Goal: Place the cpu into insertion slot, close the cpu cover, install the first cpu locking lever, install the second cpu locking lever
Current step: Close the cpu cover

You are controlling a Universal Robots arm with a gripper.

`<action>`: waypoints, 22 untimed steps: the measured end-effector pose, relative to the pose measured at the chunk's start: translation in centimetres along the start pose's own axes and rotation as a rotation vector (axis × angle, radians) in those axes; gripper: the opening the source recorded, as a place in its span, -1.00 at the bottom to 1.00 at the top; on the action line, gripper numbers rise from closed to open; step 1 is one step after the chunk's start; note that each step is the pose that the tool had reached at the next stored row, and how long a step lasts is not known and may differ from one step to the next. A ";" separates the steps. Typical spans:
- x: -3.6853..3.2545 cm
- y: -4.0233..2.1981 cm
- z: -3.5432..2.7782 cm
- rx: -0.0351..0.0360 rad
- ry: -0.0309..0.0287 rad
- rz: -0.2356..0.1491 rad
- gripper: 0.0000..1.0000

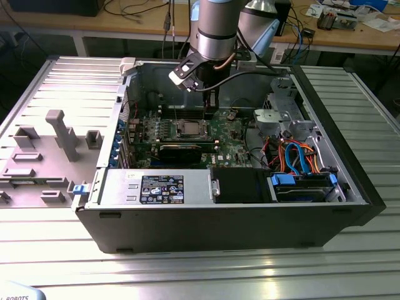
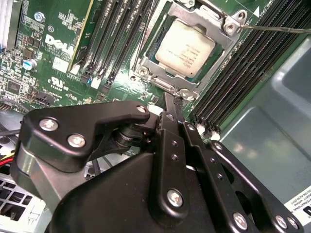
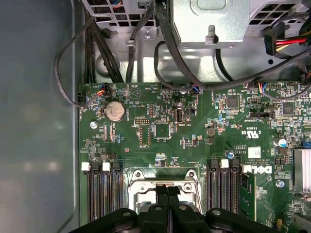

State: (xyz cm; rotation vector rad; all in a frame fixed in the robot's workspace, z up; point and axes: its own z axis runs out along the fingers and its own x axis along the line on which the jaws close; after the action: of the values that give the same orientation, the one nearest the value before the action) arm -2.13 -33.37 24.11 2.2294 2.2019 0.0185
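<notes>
The arm reaches down into the open case [image 1: 219,225] on the ribbed metal table [image 1: 187,269], and the gripper [image 2: 176,99] hangs low over the green board [image 2: 58,29]. Its two black fingers [image 2: 170,126] are pressed flat against each other, and I can see nothing caught between them. In the second wrist view the tips sit right at one edge of the slot [image 2: 142,71], just beside the cover's [image 2: 210,18] rim; whether they actually touch the metal I cannot tell. The cpu [image 2: 184,47] is already down in the slot, lying flat and square to it. Its top is a pale, matt silvery-grey plate with rounded corners and a faint sheen, and it looks small against the board. The cover lies folded down around it, a thin bright metal frame whose window leaves the cpu's top showing, with screws at the corners. A thin metal rod [image 2: 272,29] runs out from one corner of the frame across the memory slots [image 2: 243,63]. Those long black slots flank the slot on both sides, so the cpu sits between the two banks, about mid-board. In the first wrist view the closed fingertips [image 3: 163,194] lie over the frame, with a coin cell [image 3: 115,110] further along the board and cables [image 3: 165,39] beyond the board's edge. In the exterior view the cpu shows as a small grey square just below the gripper.
</notes>
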 end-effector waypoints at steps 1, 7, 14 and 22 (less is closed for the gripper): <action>0.00 0.00 0.00 0.0000 0.0000 0.000 -0.79; -0.01 -0.29 0.12 0.0000 0.0000 0.000 -0.79; -0.01 -0.83 0.60 0.0024 0.0000 0.000 -0.79; -0.01 -0.86 0.69 0.0025 0.0000 0.000 -0.79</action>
State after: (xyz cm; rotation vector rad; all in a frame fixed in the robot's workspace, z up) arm -2.98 -33.37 23.41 2.2306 2.2032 0.0158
